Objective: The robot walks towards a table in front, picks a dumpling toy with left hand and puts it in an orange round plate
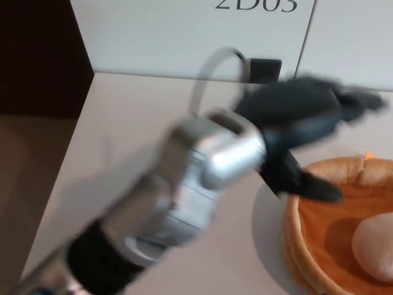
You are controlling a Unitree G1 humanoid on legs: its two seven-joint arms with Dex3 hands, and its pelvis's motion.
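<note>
One view only, from the head camera, shows the white table (pixel 123 123) running up to a pale wall panel with dark printed characters along the top edge and a small black block (pixel 265 69) at the table's far edge. The left arm crosses the picture from the lower left, its silver wrist joint (pixel 209 161) large and smeared by motion blur, with a grey cable (pixel 206 74) looping above it. The left hand (pixel 304 120) hangs over the table just beside the far left rim of the orange round plate (pixel 319 246), which sits at the lower right and is partly cut by the picture's edge. The hand holds nothing, and its thick black fingers (pixel 313 186) are spread apart, one pointing down towards the plate's rim and others reaching to the right (the blur softens their outlines, so finer detail cannot be told). The dumpling toy (pixel 374 246), pale and rounded, lies inside the plate on its orange floor, clear of the hand. The right hand does not show anywhere in this view.
</note>
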